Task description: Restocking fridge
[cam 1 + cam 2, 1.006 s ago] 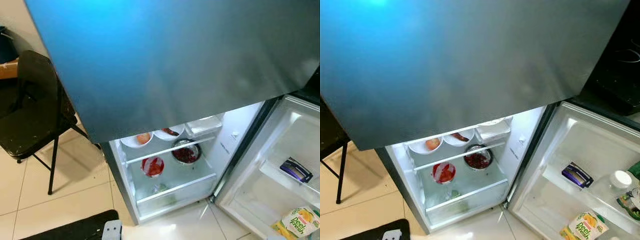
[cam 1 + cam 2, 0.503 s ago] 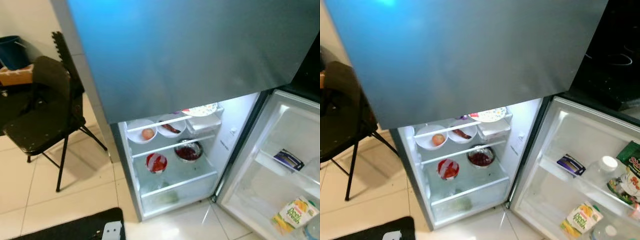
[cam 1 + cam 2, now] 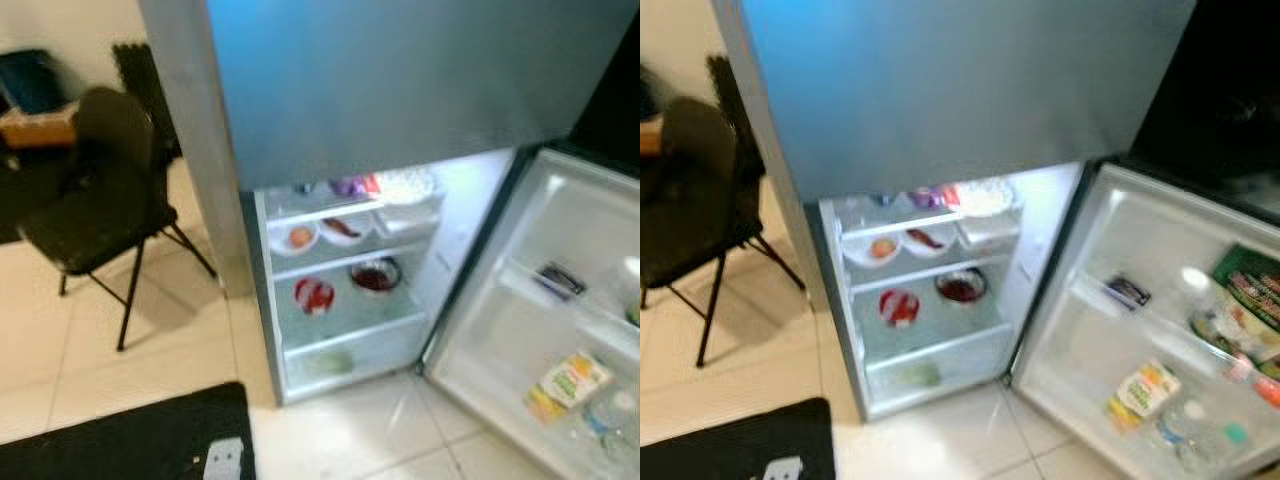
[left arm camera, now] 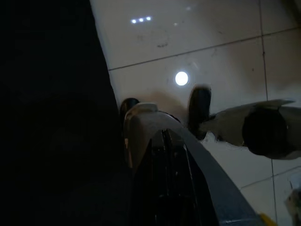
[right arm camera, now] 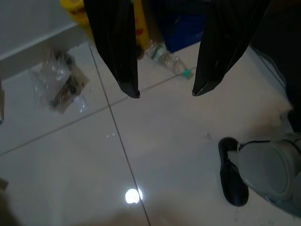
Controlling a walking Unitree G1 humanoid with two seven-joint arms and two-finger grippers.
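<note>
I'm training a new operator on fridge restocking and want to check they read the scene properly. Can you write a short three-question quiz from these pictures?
1. True or false: the fridge door stands open.
2. Multiple choice: what stands to the robot's left of the fridge? A) a black chair B) a washing machine C) a ladder
3. Fill in: the right gripper hangs with its fingers ____ above the tiled floor.

Key:
1. True. The door is swung out to the robot's right, with a juice carton and bottles on its shelves.
2. A. The black chair stands on the tiles.
3. Open. Nothing sits between the two black fingers.
</note>
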